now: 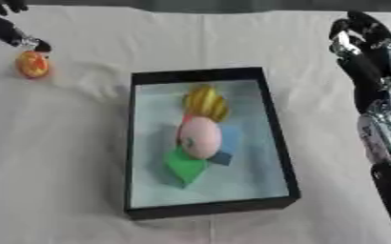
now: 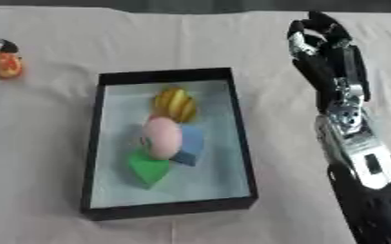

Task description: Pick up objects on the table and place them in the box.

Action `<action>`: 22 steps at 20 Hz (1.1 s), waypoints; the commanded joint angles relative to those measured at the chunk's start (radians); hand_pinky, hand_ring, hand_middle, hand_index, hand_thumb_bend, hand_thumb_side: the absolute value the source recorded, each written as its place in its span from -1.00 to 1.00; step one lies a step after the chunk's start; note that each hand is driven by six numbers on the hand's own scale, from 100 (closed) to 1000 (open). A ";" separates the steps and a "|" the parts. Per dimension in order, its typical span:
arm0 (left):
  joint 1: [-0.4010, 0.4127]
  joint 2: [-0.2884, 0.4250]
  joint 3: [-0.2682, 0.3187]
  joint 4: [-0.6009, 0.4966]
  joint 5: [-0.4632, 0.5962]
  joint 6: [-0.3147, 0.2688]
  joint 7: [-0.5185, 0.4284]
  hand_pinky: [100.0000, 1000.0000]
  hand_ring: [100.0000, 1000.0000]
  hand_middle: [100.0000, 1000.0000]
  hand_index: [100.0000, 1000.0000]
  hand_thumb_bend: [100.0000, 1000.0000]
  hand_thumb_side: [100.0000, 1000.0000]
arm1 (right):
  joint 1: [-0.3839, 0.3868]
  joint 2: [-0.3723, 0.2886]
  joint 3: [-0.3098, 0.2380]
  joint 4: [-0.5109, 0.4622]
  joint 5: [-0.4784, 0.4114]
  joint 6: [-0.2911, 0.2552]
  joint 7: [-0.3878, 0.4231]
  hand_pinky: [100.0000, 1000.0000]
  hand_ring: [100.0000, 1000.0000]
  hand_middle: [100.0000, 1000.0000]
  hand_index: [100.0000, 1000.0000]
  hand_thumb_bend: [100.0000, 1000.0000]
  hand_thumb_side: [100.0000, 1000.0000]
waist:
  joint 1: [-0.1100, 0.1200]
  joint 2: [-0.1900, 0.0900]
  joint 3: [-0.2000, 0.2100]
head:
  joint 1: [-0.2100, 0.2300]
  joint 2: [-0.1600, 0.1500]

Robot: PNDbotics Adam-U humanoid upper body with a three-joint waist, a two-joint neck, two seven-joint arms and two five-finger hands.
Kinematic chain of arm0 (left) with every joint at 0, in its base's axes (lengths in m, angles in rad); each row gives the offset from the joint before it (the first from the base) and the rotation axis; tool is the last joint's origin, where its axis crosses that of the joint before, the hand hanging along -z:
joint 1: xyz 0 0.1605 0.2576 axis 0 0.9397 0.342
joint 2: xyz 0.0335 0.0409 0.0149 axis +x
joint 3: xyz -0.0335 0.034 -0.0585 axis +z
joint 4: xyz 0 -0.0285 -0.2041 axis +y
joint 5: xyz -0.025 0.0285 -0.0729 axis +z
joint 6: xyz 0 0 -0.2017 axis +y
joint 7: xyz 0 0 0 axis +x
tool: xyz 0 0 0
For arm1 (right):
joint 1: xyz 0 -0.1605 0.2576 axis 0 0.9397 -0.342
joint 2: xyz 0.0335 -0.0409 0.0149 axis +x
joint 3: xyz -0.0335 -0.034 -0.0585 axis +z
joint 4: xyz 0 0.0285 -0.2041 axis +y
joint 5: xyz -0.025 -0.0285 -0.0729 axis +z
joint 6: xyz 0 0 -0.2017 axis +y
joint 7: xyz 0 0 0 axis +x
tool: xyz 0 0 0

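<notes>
Orange round object (image 1: 32,65) just under left hand (image 1: 19,35) fingertips, far-left of box (image 1: 279,143)

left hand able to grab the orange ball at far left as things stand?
Probably yes. The left hand sits right at the top of the orange ball, which lies alone on the cloth, well apart from the box; nothing stands between them.

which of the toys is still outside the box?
The orange round toy at the far left of the table, right under the left hand. The yellow, pink, green and blue pieces all lie inside the black box.
</notes>
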 commanded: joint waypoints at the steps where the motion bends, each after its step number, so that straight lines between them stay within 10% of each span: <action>1: -0.014 0.018 0.028 0.019 -0.009 -0.003 -0.013 0.53 0.65 0.55 0.69 0.25 -0.31 | -0.015 -0.017 -0.007 -0.027 -0.005 0.000 -0.004 0.56 0.49 0.47 0.62 -0.74 -0.56 | 0.002 -0.015 -0.001 | 0.004 -0.016; 22: 0.017 -0.029 0.072 0.141 -0.099 0.025 0.090 0.46 0.60 0.48 0.52 0.15 -0.51 | -0.022 -0.008 -0.001 -0.030 -0.006 0.001 0.001 0.56 0.49 0.47 0.62 -0.74 -0.56 | -0.003 -0.010 -0.008 | 0.042 -0.012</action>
